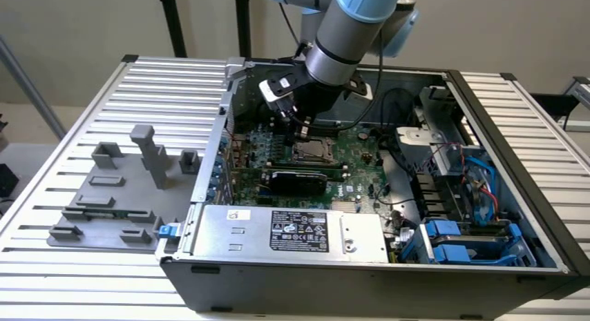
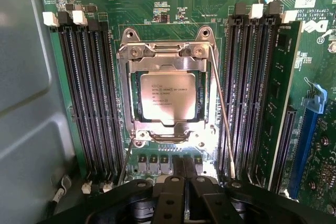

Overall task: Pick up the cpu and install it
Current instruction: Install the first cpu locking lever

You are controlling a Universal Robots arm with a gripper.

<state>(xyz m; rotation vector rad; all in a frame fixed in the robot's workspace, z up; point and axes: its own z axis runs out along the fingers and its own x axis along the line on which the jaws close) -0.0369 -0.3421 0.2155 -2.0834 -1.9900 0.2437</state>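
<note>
One cpu (image 2: 168,97) already in its socket frame (image 2: 167,51), the hand (image 2: 184,182) above it, together and empty.

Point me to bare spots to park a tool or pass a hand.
Free: table slats beyond the grey fixture plate, toward the far edge; the slat strip at the exterior view's right of the case. Crowded: inside the case, with the gripper over the cpu and blue drive caddies nearby.

Space above cpu (image 2: 168,96) clear; memory slots (image 2: 86,93) flank both sides, lever rod (image 2: 223,119) slants alongside.
</note>
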